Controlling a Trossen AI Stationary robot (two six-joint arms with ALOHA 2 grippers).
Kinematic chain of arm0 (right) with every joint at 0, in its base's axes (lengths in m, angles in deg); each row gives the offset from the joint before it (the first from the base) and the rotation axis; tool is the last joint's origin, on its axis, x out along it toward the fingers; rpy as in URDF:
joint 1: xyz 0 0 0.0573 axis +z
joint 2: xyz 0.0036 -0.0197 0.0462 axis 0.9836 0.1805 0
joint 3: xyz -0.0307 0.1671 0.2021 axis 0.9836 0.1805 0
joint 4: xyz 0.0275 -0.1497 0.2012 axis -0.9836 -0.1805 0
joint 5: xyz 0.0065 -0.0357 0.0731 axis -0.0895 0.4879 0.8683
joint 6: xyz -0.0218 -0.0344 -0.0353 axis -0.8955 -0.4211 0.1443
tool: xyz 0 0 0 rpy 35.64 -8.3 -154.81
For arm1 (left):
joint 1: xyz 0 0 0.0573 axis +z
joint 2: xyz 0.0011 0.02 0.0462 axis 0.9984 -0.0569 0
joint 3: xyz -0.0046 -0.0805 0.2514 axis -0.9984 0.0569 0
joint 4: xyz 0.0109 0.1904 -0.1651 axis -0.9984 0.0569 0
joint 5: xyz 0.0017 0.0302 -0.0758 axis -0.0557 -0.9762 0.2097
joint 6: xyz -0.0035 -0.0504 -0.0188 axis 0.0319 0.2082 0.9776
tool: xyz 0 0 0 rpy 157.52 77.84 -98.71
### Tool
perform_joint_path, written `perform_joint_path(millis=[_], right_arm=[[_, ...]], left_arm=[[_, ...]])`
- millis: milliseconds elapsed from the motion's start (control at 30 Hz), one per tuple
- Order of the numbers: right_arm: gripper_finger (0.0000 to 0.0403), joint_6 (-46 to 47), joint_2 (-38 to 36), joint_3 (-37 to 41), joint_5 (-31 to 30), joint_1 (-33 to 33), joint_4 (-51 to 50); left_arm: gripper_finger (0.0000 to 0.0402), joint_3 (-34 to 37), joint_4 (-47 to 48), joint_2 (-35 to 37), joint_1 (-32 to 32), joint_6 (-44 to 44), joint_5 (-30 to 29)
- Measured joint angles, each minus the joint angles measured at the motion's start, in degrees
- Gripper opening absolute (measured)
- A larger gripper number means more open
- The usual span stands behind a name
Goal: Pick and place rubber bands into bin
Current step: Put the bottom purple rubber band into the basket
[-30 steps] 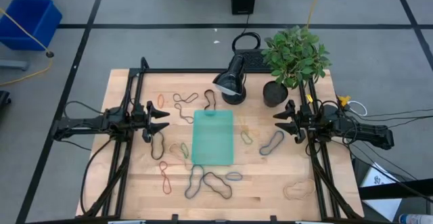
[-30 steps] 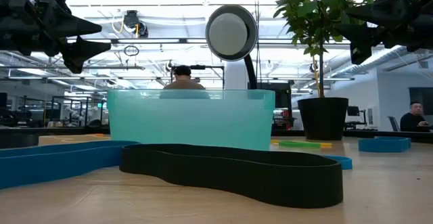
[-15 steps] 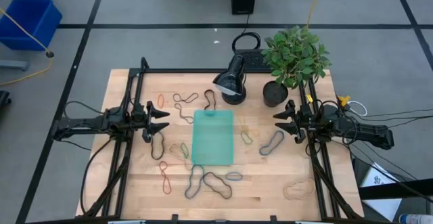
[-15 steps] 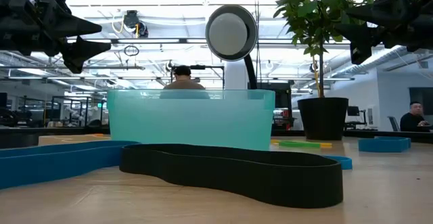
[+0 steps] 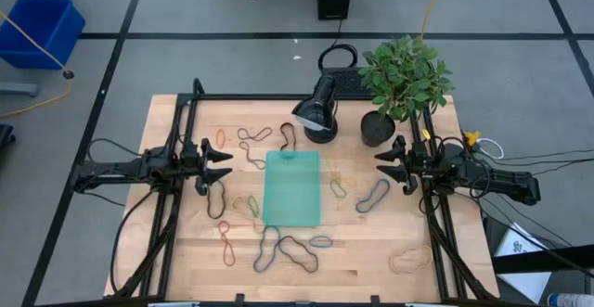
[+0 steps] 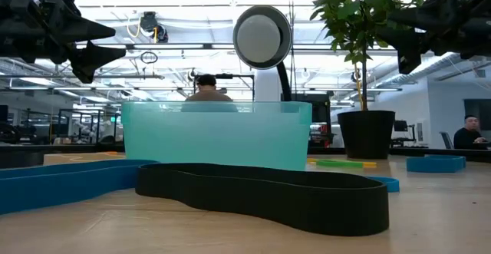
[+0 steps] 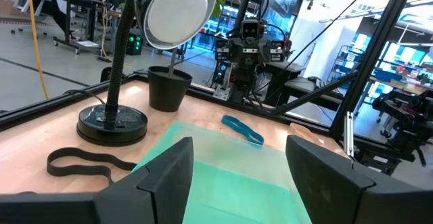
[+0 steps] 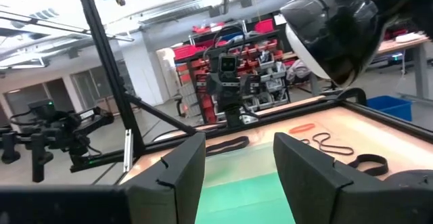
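Note:
The teal bin (image 5: 291, 188) lies flat at the middle of the wooden table. Rubber bands lie loose around it: black and blue loops (image 5: 290, 249) near the front, a dark one (image 5: 373, 196) and a green one (image 5: 338, 188) right of the bin, a red one (image 5: 225, 243) at the front left, more (image 5: 252, 138) at the far left. My left gripper (image 5: 223, 164) hovers open at the table's left side, fingers level, pointing at the bin. My right gripper (image 5: 382, 167) hovers open at the right side, facing it. Both hold nothing.
A black desk lamp (image 5: 317, 112) and a potted plant (image 5: 401, 80) stand at the far side behind the bin. A tan band (image 5: 406, 262) lies at the front right corner. Black frame rails (image 5: 182, 131) run along the table's left and right edges. A blue tub (image 5: 42, 29) sits on the floor.

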Motion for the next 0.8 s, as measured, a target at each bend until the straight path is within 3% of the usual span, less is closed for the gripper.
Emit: perform_joint_path(millis=[233,533,800], right_arm=[[0.0169,-0.51,0.00,0.00,-0.06,0.00,0.00],[0.0169,-8.80,0.01,0.00,-0.22,0.00,-0.02],[0.0169,-8.31,0.01,0.00,-0.16,0.00,-0.04]], left_arm=[[0.0241,0.02,0.00,0.01,0.00,-0.01,0.00],[0.0241,0.01,-0.02,0.00,0.00,0.00,-0.01],[0.0241,0.02,-0.01,0.00,0.00,0.00,0.00]])
